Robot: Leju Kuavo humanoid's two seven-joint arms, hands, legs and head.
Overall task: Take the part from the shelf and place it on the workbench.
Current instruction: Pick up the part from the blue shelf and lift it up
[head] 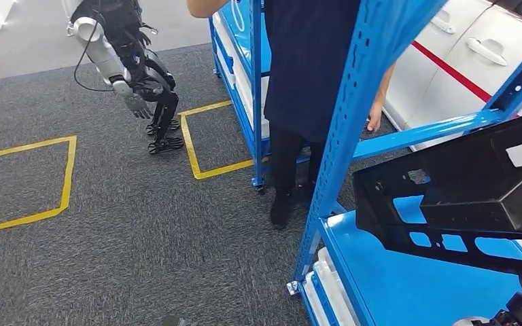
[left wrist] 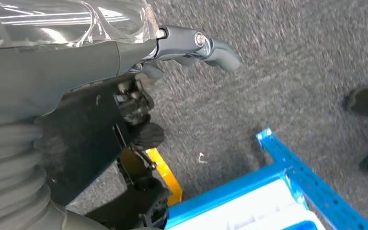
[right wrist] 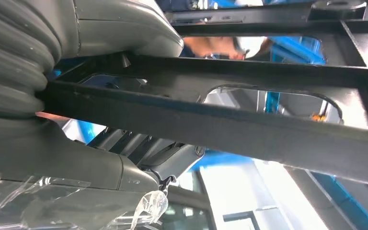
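You will find no text, label, brand or number that can be read in these pictures. The blue shelf [head: 340, 122], the black part [head: 462, 197] and the white panels [head: 462, 47] carry no readable writing. The yellow lines [head: 194, 146] on the grey floor [head: 143, 238] are plain squares, without letters.

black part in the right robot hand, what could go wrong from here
1. The black part is wide and held at one edge by the right robot hand; it may tilt or slip in the grip.
2. It sits close to the blue shelf post and crossbeam, so pulling it out could snag the frame.
3. A person stands right beside the shelf; a turn toward the workbench could swing the part into them.
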